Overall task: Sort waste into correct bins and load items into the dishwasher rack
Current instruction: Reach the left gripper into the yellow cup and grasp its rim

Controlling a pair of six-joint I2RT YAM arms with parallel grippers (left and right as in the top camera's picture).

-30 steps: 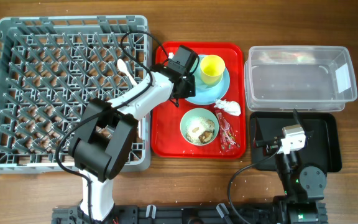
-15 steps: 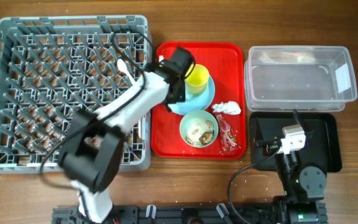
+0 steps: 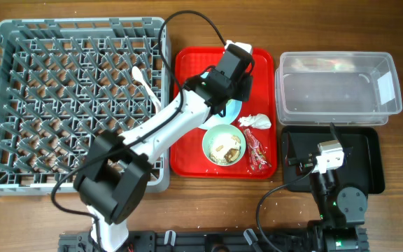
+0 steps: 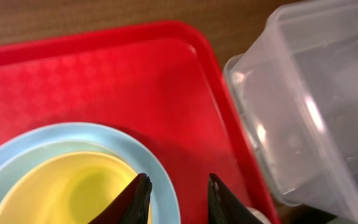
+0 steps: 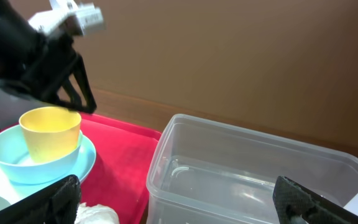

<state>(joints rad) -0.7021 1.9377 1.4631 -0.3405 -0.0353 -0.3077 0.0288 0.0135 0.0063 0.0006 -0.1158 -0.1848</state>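
My left gripper [image 3: 234, 78] hangs open over the far part of the red tray. In the left wrist view the gripper [image 4: 178, 199] has one finger over the yellow cup [image 4: 61, 193] and the other over the tray, with the pale blue plate's rim [image 4: 163, 186] between them. The right wrist view shows the cup [image 5: 50, 132] standing in a pale blue bowl [image 5: 30, 167]. The white napkin [image 3: 255, 121], the red wrapper [image 3: 259, 150] and the green bowl with food scraps [image 3: 224, 143] lie on the tray. My right gripper [image 3: 327, 150] is open and empty over the black tray [image 3: 366, 161].
The grey dishwasher rack [image 3: 75, 105] fills the left, with a white utensil [image 3: 142, 80] at its right side. The clear tub [image 3: 338, 87] stands at the back right, close to the red tray's [image 3: 187, 150] right edge. The left arm crosses the rack's right corner.
My left gripper has swung from the cup's left side to over its far right side. The plate with the cup has shifted a little toward the near left. The right arm is still.
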